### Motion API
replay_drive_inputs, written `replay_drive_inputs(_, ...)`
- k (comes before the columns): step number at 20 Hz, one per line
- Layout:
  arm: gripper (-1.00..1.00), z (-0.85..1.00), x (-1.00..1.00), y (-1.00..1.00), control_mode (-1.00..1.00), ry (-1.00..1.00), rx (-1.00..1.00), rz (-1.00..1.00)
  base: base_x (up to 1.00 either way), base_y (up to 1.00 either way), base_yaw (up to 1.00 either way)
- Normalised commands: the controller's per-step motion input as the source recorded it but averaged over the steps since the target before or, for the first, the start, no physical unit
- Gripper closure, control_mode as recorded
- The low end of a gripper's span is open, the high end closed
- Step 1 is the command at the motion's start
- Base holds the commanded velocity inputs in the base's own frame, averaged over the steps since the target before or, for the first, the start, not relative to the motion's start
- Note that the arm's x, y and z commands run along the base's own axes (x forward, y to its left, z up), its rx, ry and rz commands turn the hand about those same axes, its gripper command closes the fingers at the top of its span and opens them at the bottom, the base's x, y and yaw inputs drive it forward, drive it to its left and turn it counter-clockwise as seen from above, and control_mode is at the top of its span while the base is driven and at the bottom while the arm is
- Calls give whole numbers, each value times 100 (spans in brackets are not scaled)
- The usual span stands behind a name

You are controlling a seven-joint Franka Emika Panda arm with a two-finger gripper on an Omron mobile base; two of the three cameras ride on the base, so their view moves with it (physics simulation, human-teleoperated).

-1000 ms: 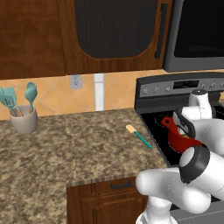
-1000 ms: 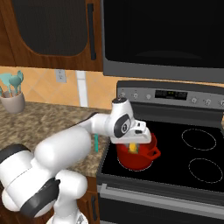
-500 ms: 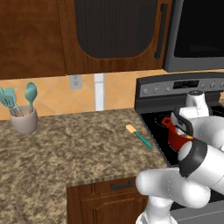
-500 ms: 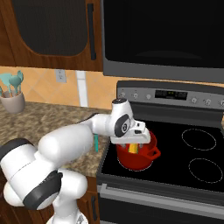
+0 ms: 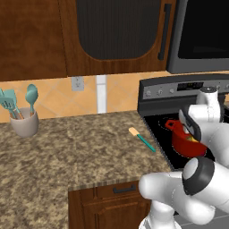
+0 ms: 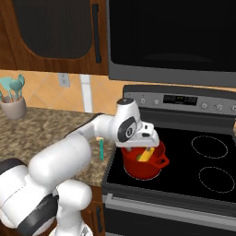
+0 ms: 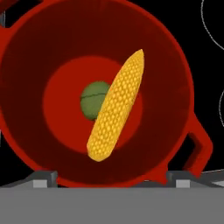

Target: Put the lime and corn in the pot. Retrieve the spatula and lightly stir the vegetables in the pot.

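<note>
Red fills our hand view: the pot (image 7: 26, 144) at centre, with the corn (image 7: 117, 106) lying diagonally over the lime (image 7: 92, 99). Our gripper (image 6: 146, 144) hovers above; jaws spread wide, empty. The spatula (image 5: 142, 139) lies mid-frame on the counter (image 5: 67, 152).

Speckled brown granite counter (image 5: 67, 161), dark wood cabinets (image 5: 40, 36) above, orange tile backsplash (image 5: 53, 91), black glass-top stove (image 6: 203, 156), black microwave (image 6: 170, 37).

The pot (image 7: 26, 144) is seen with a smooth, matt red finish, and the corn (image 7: 117, 106) with a bumpy, kernelled yellow skin. The counter (image 5: 67, 156) is rendered as speckled brown stone, the stove top (image 6: 216, 152) as glossy black, the cabinets (image 5: 31, 40) as dark grained wood.
</note>
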Motion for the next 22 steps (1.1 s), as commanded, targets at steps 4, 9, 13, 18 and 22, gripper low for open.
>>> replay_drive_inputs(4, -100, 23, -16, 49, -100, -9, 12, 2, 0, 0, 0)
replay_drive_inputs(9, -100, 4, -3, 98, -100, -12, 6, 25, 0, 0, 0)
replay_drive_inputs(13, -100, 0, 0, 99, -100, -3, -1, 31, 0, 0, 0)
replay_drive_inputs(18, -100, -4, 0, 60, -100, 0, -2, 17, 0, 0, 0)
replay_drive_inputs(22, -100, -27, 9, 64, -100, 3, -6, 7, 0, 0, 0)
